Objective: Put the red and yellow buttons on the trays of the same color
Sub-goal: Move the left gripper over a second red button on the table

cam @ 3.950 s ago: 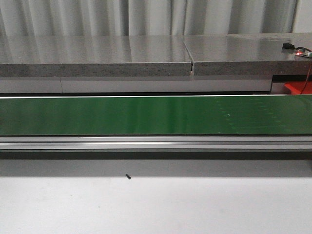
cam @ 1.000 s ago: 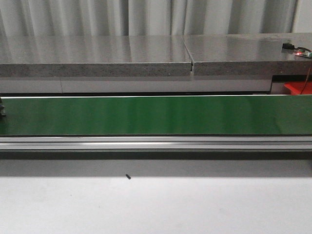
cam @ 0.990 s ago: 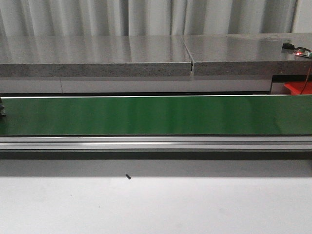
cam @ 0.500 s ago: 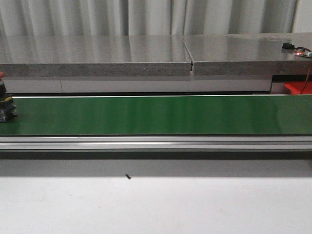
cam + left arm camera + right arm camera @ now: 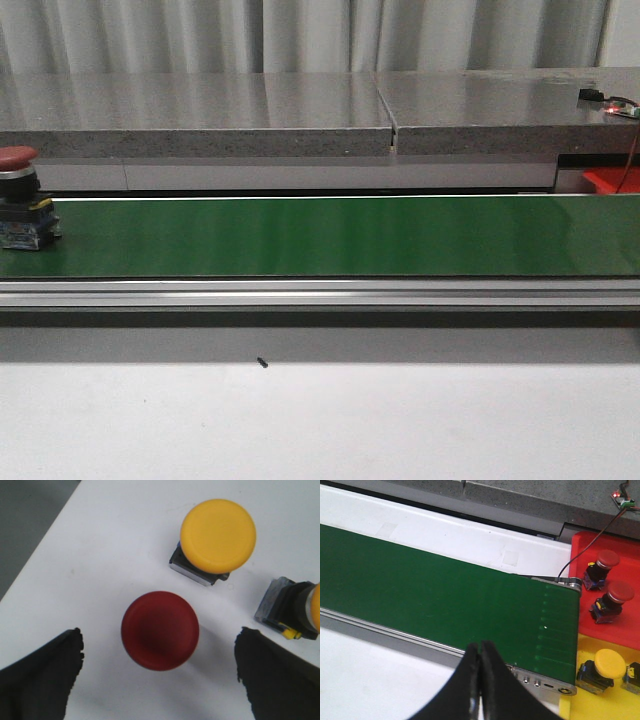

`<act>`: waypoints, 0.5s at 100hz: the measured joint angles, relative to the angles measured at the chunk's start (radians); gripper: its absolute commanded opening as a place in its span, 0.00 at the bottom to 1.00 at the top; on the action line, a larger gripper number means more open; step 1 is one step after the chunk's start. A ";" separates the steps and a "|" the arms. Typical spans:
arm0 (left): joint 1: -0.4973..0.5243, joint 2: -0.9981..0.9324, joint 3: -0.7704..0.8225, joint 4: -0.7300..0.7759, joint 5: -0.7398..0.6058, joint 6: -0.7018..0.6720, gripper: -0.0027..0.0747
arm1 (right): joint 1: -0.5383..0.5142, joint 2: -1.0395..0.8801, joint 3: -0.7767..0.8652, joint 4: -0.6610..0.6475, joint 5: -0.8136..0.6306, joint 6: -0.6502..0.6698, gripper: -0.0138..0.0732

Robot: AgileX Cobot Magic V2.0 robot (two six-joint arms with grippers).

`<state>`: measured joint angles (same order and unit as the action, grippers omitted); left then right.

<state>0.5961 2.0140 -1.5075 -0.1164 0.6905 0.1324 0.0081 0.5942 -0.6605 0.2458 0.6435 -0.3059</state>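
Three buttons already sorted, judging by the right wrist view: two red buttons resting on the red tray and one yellow button sitting on the yellow tray, with part of another object just beside it at the frame edge, too cut off to identify. More left to do. On the green conveyor belt, one red-capped button standing upright at the far left end, well apart from the trays at the opposite end. Under the left hand, three more unsorted buttons on the white bench: a red cap centred between the spread fingers, not touched by either; a yellow cap near it; a third button standing upright, mostly out of frame. Right hand pressed together, holding nothing, hovering above the belt's near rail. Roughly at the midpoint or earlier, as a judgement; exact remaining count not visible.
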 measured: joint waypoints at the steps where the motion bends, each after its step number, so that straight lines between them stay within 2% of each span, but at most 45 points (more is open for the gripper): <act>1: 0.000 0.002 -0.002 0.000 -0.002 0.000 0.81 | 0.000 0.000 0.000 0.000 0.000 0.000 0.08; 50: 0.000 0.033 -0.002 0.000 -0.069 0.000 0.81 | 0.000 0.000 0.000 0.000 0.000 0.000 0.08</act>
<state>0.5961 2.0467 -1.5097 -0.1164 0.6213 0.1324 0.0081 0.5942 -0.6605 0.2458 0.6435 -0.3059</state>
